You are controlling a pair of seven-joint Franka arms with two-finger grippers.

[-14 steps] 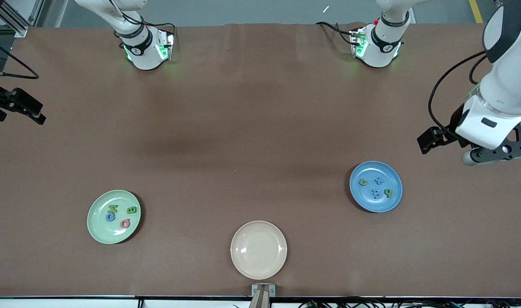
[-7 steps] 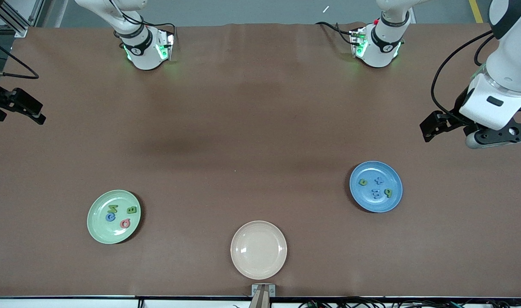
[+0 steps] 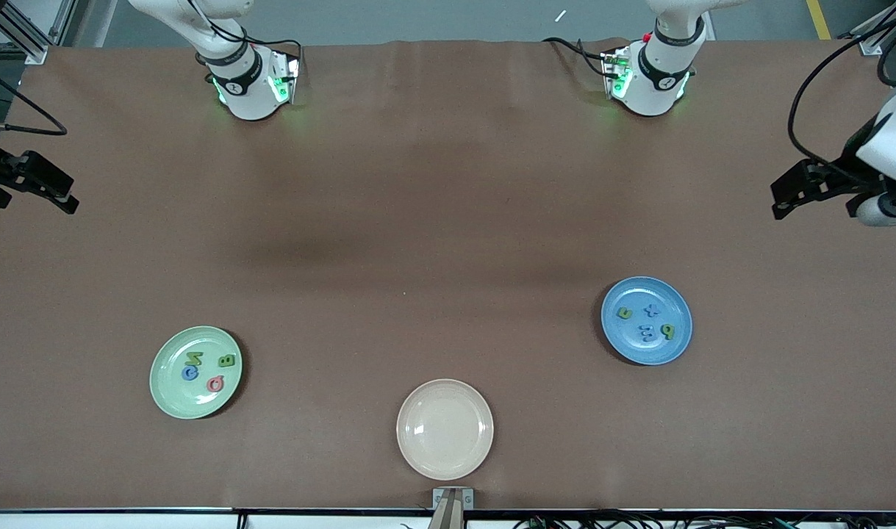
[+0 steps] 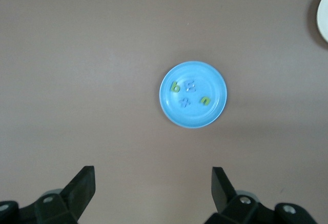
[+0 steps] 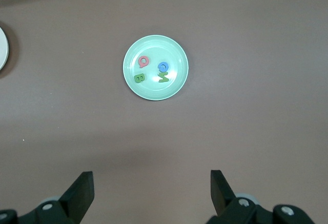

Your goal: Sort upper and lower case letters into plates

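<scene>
Sort looks done: four letters on green plate (image 3: 195,372), four on blue plate (image 3: 646,319). Left claw (image 4: 152,189) and right claw (image 5: 151,190) both wide, empty, high over their plates.

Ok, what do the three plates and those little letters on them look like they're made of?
The pale green plate, blue plate and cream plate look like glazed ceramic or hard melamine: smooth, glossy, with bright glare spots on the green and cream ones. The letters look matte and chunky, probably foam or painted wood; too small to settle which.
</scene>
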